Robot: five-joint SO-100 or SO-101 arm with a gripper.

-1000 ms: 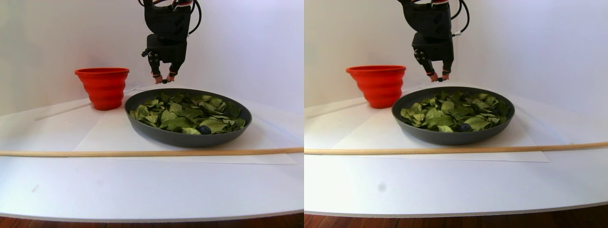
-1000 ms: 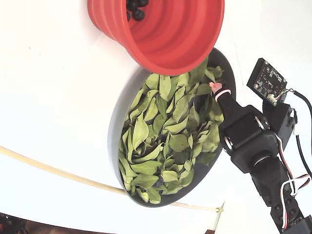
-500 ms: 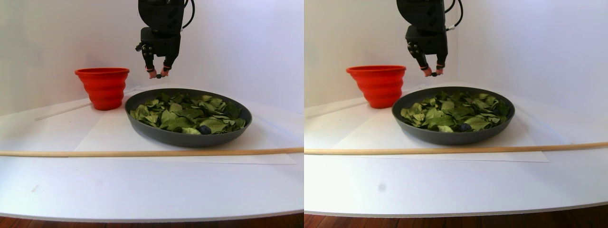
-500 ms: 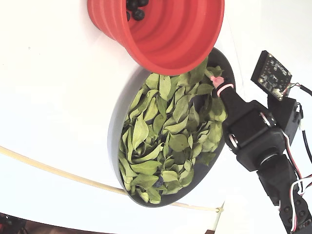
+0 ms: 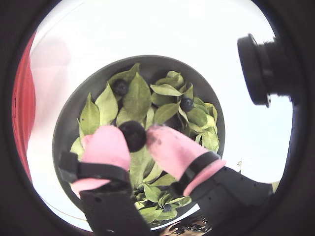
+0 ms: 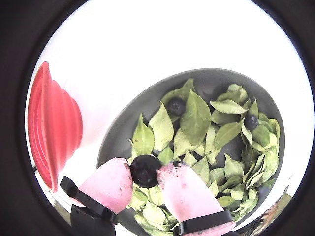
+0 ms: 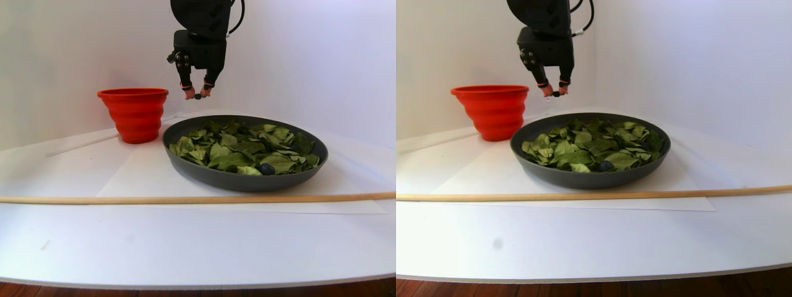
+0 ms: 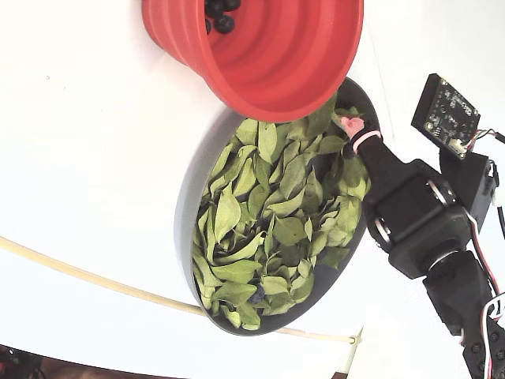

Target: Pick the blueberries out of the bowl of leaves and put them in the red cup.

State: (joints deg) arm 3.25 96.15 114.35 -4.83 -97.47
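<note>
My gripper [image 7: 197, 96] hangs above the far left rim of the bowl [image 7: 244, 180], shut on one blueberry [image 5: 133, 135]. Both wrist views show the dark berry [image 6: 145, 170] pinched between the pink fingertips [image 6: 182, 191]. Below lies the dark grey bowl [image 5: 66, 123] heaped with green leaves [image 8: 268, 229]. More blueberries [image 5: 120, 87] rest among the leaves, one near the front rim [image 7: 266, 168]. The red cup [image 7: 133, 114] stands left of the bowl in the stereo pair view, a short way left of the gripper. In the fixed view the cup [image 8: 268, 55] holds a few blueberries [image 8: 217, 16].
A long wooden stick [image 7: 185, 199] lies across the white table in front of the bowl. A white paper sheet [image 7: 142, 179] lies under the bowl. A bare circuit board [image 8: 447, 114] sits on the arm. A white wall stands close behind.
The gripper has risen from just above the bowl's far rim and shifted left toward the red cup, still holding the blueberry.
</note>
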